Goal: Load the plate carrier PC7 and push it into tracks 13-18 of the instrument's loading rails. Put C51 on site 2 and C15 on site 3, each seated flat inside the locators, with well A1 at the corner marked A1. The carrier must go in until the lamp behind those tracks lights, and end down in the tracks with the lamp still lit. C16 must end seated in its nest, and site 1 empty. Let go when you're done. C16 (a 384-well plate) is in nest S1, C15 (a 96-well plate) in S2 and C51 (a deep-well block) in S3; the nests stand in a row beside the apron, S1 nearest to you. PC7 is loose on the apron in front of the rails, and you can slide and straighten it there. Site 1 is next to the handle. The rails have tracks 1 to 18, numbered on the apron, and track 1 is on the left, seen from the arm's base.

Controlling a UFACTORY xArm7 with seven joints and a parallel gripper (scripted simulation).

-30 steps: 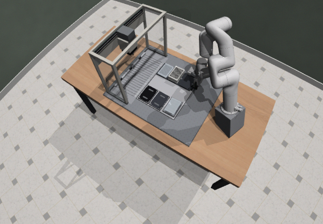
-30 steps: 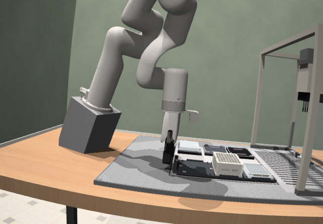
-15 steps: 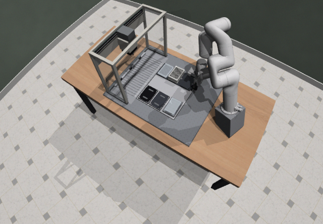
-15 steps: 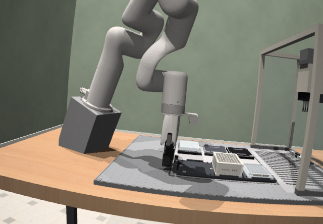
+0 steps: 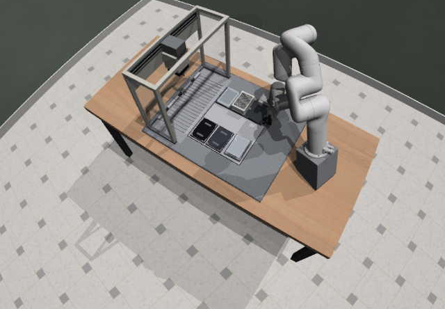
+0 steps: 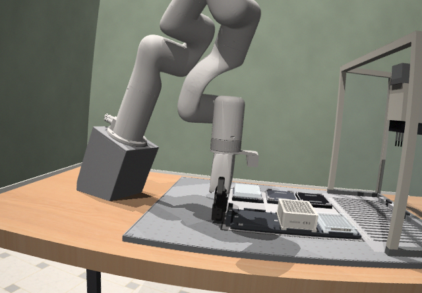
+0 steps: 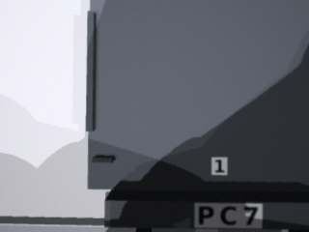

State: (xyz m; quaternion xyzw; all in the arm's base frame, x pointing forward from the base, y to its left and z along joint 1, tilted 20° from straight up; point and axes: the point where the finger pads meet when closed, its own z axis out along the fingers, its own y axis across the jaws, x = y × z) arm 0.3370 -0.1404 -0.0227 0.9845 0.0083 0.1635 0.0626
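Observation:
The plate carrier PC7 [image 6: 272, 222] lies on the apron in front of the rails [image 5: 195, 100]. The white deep-well block C51 [image 6: 296, 214] sits on site 2 and the clear plate C15 [image 6: 335, 222] on site 3. They also show in the overhead view, C51 [image 5: 242, 101] and C15 [image 5: 228, 97]. Site 1 [image 7: 193, 87] is empty, with its number tag [image 7: 218, 165] and the PC7 label [image 7: 228, 215] on the handle below. C16 [image 5: 238, 146] lies in nest S1. My gripper [image 6: 217, 211] is open, low at the carrier's handle end, holding nothing. Its fingertips are out of the wrist view.
Two empty dark nests [image 5: 220, 137] [image 5: 203, 129] stand beside C16. The instrument's frame [image 5: 172, 78] rises over the rails, with a grey head [image 5: 173, 46] on its gantry. The arm's base block [image 5: 316, 165] stands on the bare wood beyond the mat's end.

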